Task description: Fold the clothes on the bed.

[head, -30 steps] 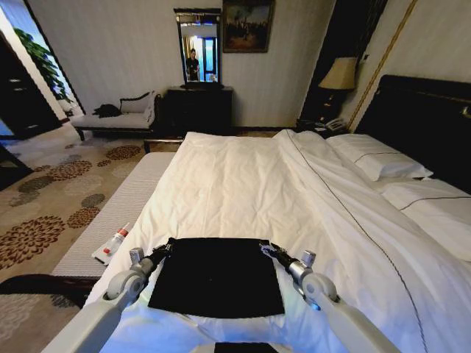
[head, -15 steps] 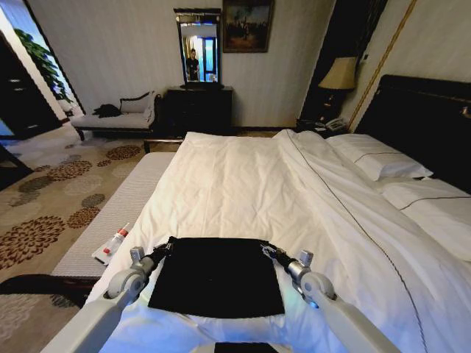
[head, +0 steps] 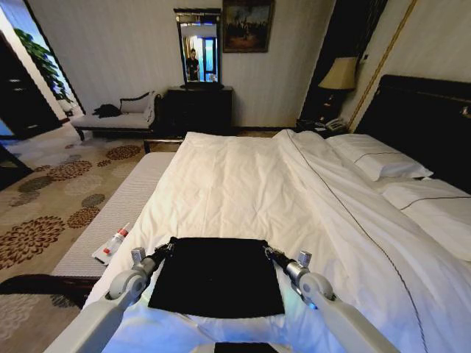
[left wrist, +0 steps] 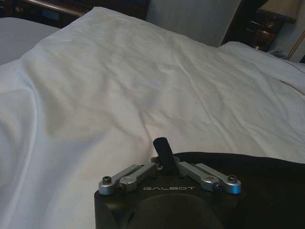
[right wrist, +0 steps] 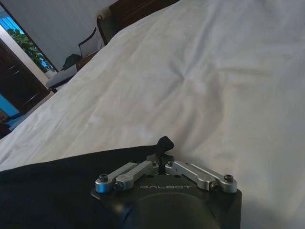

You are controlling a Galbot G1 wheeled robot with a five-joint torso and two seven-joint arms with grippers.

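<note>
The clothes [head: 215, 276] lie as a black, roughly square folded piece on the near end of the bed [head: 243, 184], flat on the white duvet. My left gripper [head: 168, 248] sits at the piece's far left corner, my right gripper [head: 266, 250] at its far right corner. In the left wrist view the left gripper [left wrist: 163, 153] has its fingers together at the edge of the clothes [left wrist: 257, 181]. The right wrist view shows the right gripper [right wrist: 165, 145] pinched shut on a small tuck of the clothes [right wrist: 57, 181]. No lettering shows on the clothes.
White pillows [head: 375, 158] and a dark headboard [head: 427, 118] are at the right. A pale bench [head: 118, 213] with a small tube [head: 114, 241] runs along the bed's left side. A chaise [head: 118, 118], dark dresser [head: 199, 110] and lamp [head: 338, 73] stand beyond.
The right gripper has closed on the far right corner. The left gripper and the black piece have barely moved.
</note>
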